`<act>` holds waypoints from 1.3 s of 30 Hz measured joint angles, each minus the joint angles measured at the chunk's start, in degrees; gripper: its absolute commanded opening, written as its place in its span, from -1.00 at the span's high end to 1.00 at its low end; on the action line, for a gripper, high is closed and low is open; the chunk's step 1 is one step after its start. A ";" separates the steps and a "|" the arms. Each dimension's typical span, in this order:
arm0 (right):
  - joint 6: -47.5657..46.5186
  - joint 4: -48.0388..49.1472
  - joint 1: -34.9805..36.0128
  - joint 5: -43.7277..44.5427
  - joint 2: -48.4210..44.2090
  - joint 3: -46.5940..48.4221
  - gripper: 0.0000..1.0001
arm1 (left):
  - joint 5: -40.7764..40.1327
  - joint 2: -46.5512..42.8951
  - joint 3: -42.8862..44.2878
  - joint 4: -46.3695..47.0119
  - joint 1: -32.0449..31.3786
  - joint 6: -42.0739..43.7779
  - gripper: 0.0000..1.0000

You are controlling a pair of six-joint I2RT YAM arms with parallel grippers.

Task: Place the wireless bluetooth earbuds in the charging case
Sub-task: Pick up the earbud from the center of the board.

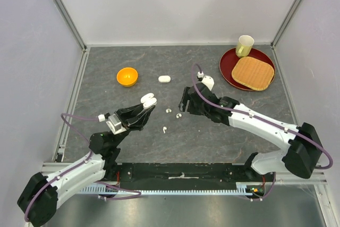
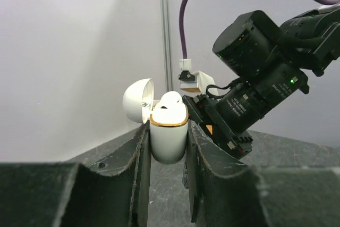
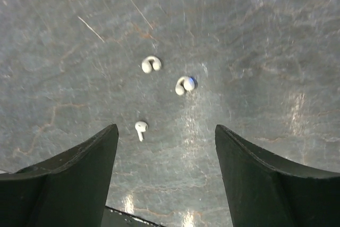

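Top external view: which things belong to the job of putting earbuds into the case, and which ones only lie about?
Job: open case in left hand, one seated earbud, three loose earbuds, perhaps the closed case.
Lying about: orange bowl, red plate, woven mat, cup.

Finding: a robotics lab test cell, not a home. A grey stone-patterned table (image 1: 239,136) is boxed in on three sides by plain white panels (image 1: 175,3), which are joined by bare metal posts (image 1: 62,9). A left arm (image 1: 69,176) and a right arm (image 1: 260,123) are fixed along a black rail (image 1: 180,174) at the near edge. Purple cables (image 2: 181,30) run exposed. Props are few: an orange bowl (image 1: 127,76) and a red plate (image 1: 227,67)
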 measured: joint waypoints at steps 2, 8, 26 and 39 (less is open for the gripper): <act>1.27 -0.50 0.00 -1.46 1.55 -0.50 -0.57 | -0.11 -0.52 -1.53 1.36 0.00 0.00 0.96; 4.59 -0.59 0.00 -5.25 6.60 -0.68 -0.48 | -2.47 -10.21 -2.71 -0.57 0.00 1.92 0.95; 9.90 5.68 0.00 -15.82 21.38 1.29 -0.27 | -6.78 -13.09 -2.78 -11.19 1.09 7.63 0.95; 11.85 7.54 2.38 -16.55 24.50 4.17 -0.08 | -7.19 -17.97 -2.78 -11.26 1.25 7.65 0.96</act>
